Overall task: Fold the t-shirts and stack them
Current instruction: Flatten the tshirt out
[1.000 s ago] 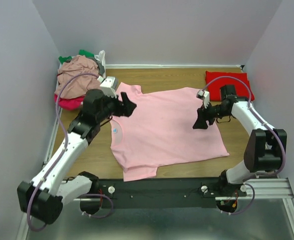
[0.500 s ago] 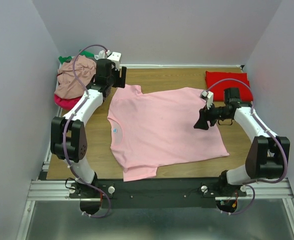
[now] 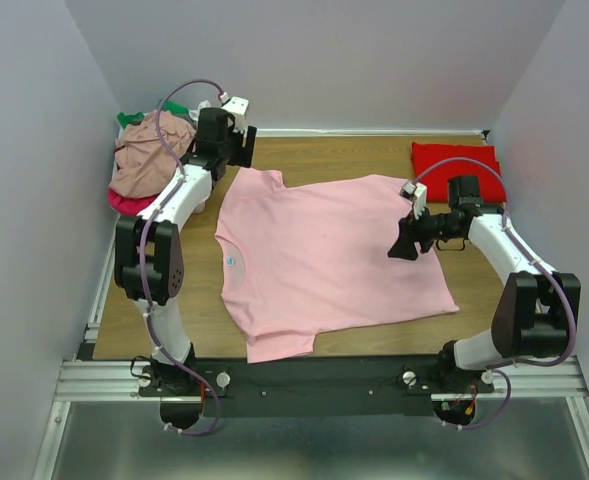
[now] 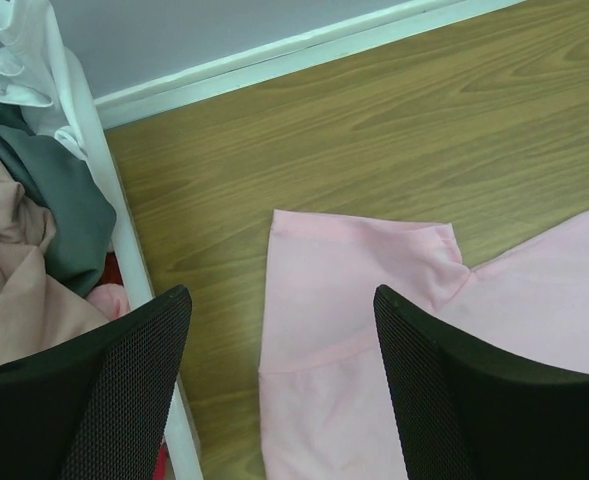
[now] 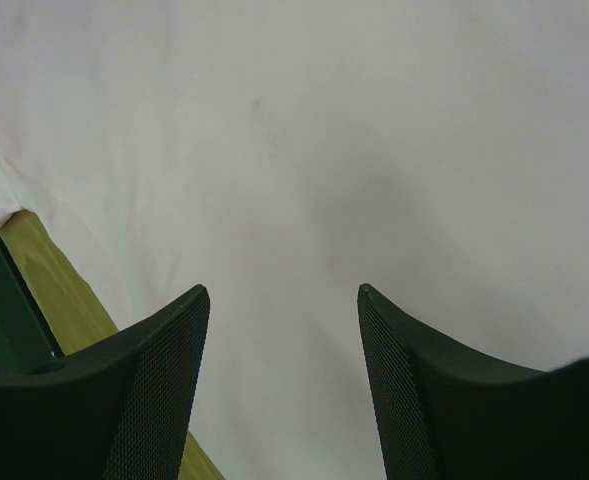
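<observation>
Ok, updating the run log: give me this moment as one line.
pink t-shirt spread flat | left gripper open above its sleeve | right gripper open above same shirt | red t-shirt folded, far right

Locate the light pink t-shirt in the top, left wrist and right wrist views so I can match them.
Top external: the light pink t-shirt lies spread flat mid-table.
Left wrist: light pink t-shirt, one sleeve and shoulder, lower right.
Right wrist: light pink t-shirt fills nearly the whole frame.
Shared landmark: the wooden table.
</observation>
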Available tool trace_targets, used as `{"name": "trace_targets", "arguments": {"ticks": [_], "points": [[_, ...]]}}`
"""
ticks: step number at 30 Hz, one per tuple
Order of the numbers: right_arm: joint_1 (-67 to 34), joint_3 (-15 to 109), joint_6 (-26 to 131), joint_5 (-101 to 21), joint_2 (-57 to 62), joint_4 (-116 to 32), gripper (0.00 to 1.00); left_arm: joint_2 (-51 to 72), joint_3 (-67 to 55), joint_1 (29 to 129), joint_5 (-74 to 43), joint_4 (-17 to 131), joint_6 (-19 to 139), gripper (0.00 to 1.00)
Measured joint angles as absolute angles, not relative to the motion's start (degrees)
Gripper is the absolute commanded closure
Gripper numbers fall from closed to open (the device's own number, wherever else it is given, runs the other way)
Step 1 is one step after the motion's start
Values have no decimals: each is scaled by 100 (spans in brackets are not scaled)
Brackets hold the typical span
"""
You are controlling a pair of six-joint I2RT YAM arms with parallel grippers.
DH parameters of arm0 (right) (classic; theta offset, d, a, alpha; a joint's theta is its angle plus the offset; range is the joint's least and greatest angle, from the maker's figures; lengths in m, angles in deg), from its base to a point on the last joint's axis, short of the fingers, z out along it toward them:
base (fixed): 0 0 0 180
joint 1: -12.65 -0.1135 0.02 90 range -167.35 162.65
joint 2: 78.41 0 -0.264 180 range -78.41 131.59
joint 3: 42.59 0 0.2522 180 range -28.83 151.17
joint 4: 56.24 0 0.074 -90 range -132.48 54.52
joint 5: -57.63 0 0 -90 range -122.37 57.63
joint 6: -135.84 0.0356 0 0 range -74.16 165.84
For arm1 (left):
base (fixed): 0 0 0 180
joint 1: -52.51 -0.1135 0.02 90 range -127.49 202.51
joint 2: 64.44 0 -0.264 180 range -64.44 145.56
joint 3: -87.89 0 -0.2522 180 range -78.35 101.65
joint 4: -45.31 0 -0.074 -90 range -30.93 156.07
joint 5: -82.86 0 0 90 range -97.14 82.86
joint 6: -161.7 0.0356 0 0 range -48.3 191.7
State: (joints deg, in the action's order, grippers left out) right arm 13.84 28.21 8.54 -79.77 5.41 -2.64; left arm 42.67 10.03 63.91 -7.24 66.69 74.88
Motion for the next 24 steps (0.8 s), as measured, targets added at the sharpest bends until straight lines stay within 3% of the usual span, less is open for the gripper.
{"name": "trace_targets", "arguments": {"ticks": [10, 24], "points": [[1384, 2821, 854, -7973, 541, -269, 31, 5069, 1916, 6273, -733, 7017, 7716, 39], [1386, 2812, 854, -7933, 541, -295, 31, 6247, 3129, 6270, -693, 7672, 7987, 51]]}}
